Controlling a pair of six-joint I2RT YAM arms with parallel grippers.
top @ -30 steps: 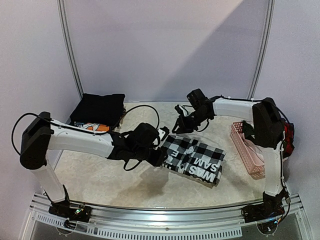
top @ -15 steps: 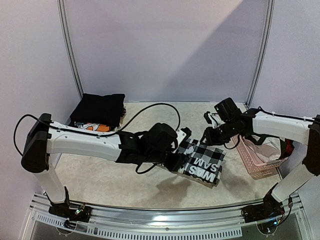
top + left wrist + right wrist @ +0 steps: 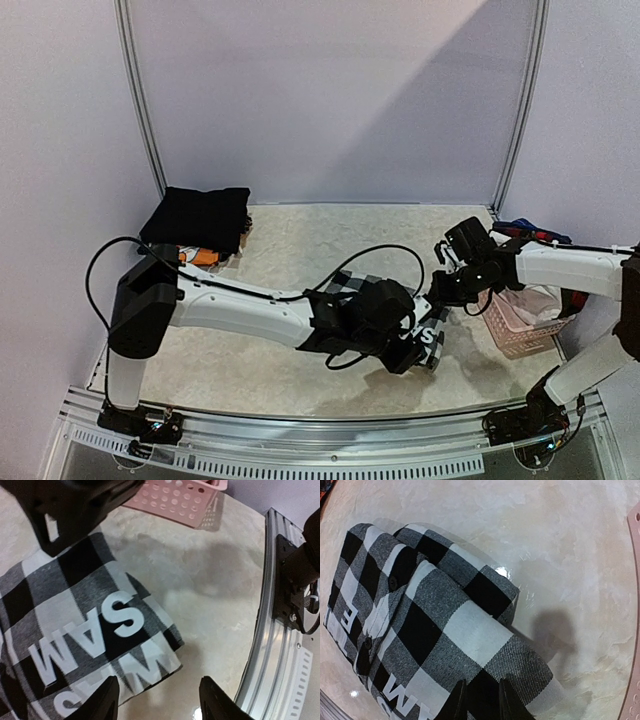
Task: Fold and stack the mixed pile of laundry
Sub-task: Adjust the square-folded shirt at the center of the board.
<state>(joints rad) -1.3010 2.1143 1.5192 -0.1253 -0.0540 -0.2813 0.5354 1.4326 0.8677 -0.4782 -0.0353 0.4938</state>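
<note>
- Left hand point(image 3: 160, 705): fingers wide apart, nothing between them, low over the near printed corner of the checked shirt point(image 3: 75, 620); the corner lies just ahead of the tips.
- Right hand point(image 3: 481, 702): fingers narrow, tips hovering above the shirt's other end with a black square between them; it's not pinched.
- Shirt is folded flat on the desk point(image 3: 200, 605), near the pink basket point(image 3: 515, 325) and well apart from the black garment point(image 3: 195, 218) at far left.
- Risk: catching only the top layer would peel the fold open, and an uneven two-hand pull would skew it.

Left claw point(image 3: 410, 352), right claw point(image 3: 441, 291) at checked garment point(image 3: 432, 338).
</note>
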